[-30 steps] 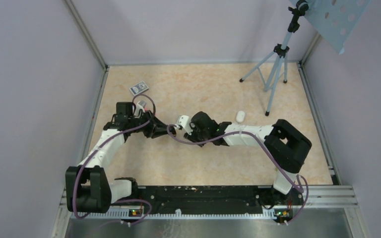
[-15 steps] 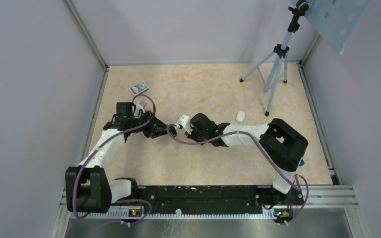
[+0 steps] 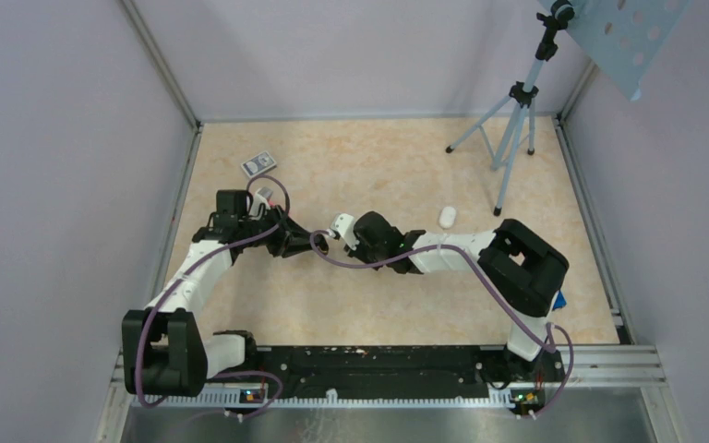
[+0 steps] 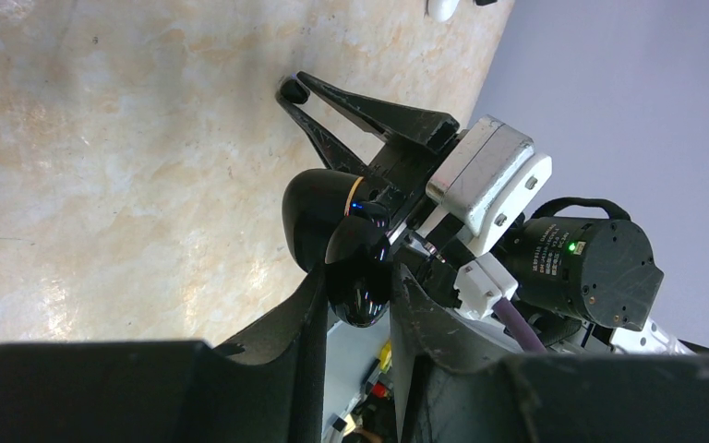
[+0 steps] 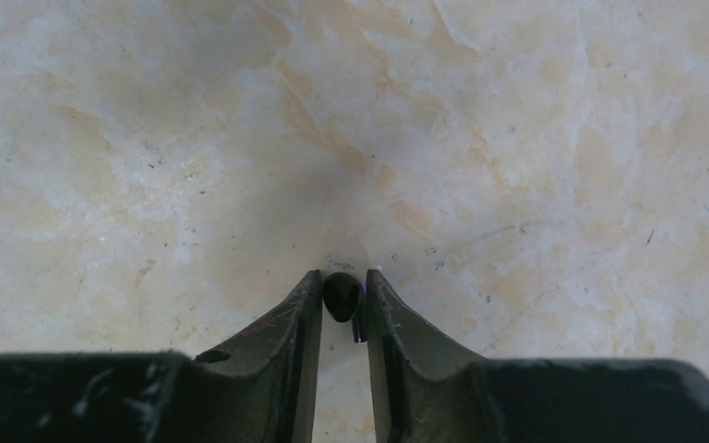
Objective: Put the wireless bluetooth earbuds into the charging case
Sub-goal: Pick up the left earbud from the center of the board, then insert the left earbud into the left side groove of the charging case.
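Plainly, both task pieces are black here. We see the left gripper point(image 4: 358, 288) pinched tight on a glossy black charging case point(image 4: 357, 258), its domed lid point(image 4: 308, 217) tipped open behind it. The right gripper point(image 5: 343, 281) has its jaws drawn in to a narrow gap, nipping one tiny black earbud point(image 5: 340, 295) at the very tips, low over the table point(image 5: 517, 138). Whether it touches the surface we cannot tell.

The earbud's long axis runs along the fingers, fat end outward. In the top view the two grippers meet near mid-table, with the case just to the left of the right jaws. In the left wrist view the right fingertips reach past the open lid, so we judge the earbud needs bringing back over the case's mouth, which we cannot see into. The other earbud we cannot find. A white oval pebble point(image 3: 447, 216) lies well apart, near the tripod point(image 3: 515, 138).
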Motion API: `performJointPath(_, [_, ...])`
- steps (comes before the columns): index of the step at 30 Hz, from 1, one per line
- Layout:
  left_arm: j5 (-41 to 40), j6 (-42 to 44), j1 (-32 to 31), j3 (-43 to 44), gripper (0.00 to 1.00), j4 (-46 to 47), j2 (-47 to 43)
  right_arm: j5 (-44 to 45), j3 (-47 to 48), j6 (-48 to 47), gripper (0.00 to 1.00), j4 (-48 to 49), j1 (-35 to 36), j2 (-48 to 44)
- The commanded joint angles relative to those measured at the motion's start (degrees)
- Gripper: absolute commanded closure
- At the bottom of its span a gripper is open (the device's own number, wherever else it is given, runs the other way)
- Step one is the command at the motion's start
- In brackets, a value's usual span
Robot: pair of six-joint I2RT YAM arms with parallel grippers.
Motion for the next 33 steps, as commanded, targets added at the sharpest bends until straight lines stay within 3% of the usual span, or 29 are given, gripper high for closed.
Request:
performJointPath(1, [1.1, 0.1, 0.3, 0.8, 1.00, 1.5, -0.7, 1.0, -0.6, 1.0, 0.79, 1.8, -0.2, 0.2])
performJointPath(9, [1.5, 0.0, 0.3, 0.9, 1.00, 1.6, -0.4, 0.8, 3.0, 5.2, 0.95, -3.3, -0.5, -2.8])
performJointPath(22, [4.8, -0.9, -1.9, 2.0, 1.00, 4.0, 3.4, -6.8, -3.2, 20.0, 0.96, 6.8, -3.4, -20.8])
performJointPath(27, [8.4, -7.7, -3.9, 2.5, 1.00, 9.2, 5.8, -9.0, -6.9, 28.2, 0.95, 16.1, -3.3, -27.3])
performJointPath(33, [10.2, -23.6, -3.9, 0.0, 1.00, 21.4, 3.2, -9.9, -9.5, 36.1, 0.94, 25.0, -3.3, -31.5])
